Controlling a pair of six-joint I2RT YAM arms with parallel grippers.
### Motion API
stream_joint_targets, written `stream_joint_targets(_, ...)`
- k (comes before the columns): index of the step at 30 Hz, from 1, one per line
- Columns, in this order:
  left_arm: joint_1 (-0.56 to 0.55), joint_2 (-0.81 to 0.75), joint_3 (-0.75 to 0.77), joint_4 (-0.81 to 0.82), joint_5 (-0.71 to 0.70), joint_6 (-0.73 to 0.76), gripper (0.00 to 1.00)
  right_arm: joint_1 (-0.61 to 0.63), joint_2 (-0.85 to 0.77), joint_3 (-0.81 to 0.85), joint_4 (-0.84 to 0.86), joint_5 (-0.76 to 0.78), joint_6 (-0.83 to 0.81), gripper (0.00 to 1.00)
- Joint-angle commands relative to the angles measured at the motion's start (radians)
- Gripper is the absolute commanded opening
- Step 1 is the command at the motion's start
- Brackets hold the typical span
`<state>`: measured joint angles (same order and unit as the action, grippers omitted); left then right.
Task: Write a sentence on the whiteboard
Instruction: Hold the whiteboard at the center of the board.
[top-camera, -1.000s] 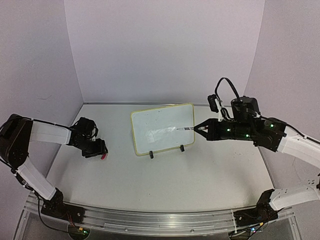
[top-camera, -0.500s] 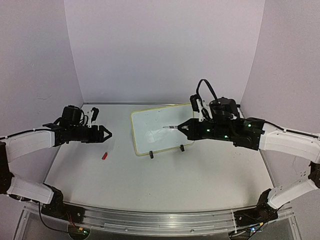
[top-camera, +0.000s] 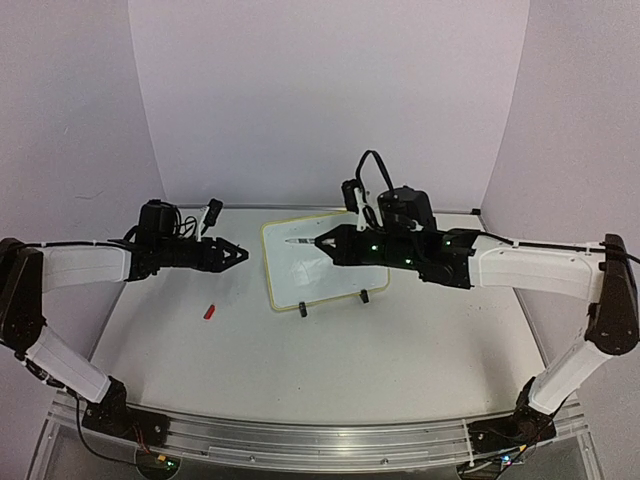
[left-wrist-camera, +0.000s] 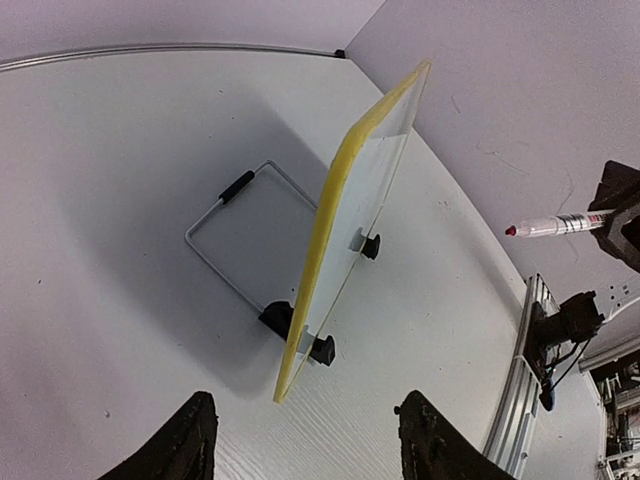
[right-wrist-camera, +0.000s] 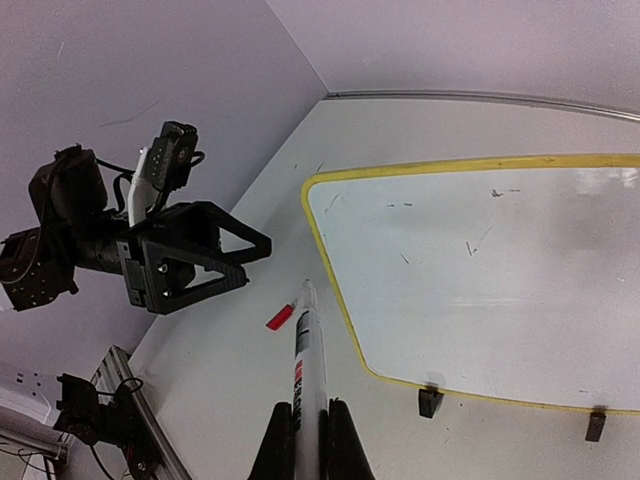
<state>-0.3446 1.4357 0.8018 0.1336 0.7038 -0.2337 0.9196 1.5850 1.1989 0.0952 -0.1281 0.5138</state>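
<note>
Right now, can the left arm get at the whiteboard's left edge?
Probably yes. The left gripper is open, close to the whiteboard rim, with nothing between them. The marker in the right gripper, near the upper left corner, might crowd it.

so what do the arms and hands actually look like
White shells on the long links, black joints. The left hand and right hand are black, each with two tapering fingers. A black cable loops above the right arm, which carries small green lights.

Yellow-rimmed whiteboard stands tilted back, bearing faint specks.
</note>
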Motion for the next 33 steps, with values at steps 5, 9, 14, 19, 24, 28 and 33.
stream_joint_targets(5,-0.05,0.1,0.099,0.117,0.046,0.02,0.54,-0.014,0.103,0.129,0.073,-0.089,0.023,0.0)
stream_joint_targets(9,-0.069,0.133,0.11,0.135,0.038,0.021,0.49,-0.025,0.134,0.154,0.077,-0.108,0.032,0.0)
stream_joint_targets(14,-0.09,0.175,0.137,0.122,0.022,0.042,0.43,-0.037,0.166,0.175,0.078,-0.124,0.041,0.0)
stream_joint_targets(19,-0.108,0.2,0.163,0.098,0.011,0.067,0.35,-0.051,0.184,0.187,0.08,-0.127,0.044,0.0)
stream_joint_targets(24,-0.123,0.221,0.187,0.059,-0.019,0.098,0.29,-0.065,0.199,0.197,0.081,-0.133,0.047,0.0)
stream_joint_targets(28,-0.13,0.229,0.197,0.04,-0.039,0.113,0.27,-0.074,0.209,0.203,0.081,-0.136,0.05,0.0)
stream_joint_targets(33,-0.133,0.239,0.213,0.013,-0.076,0.126,0.25,-0.08,0.216,0.203,0.08,-0.134,0.053,0.0)
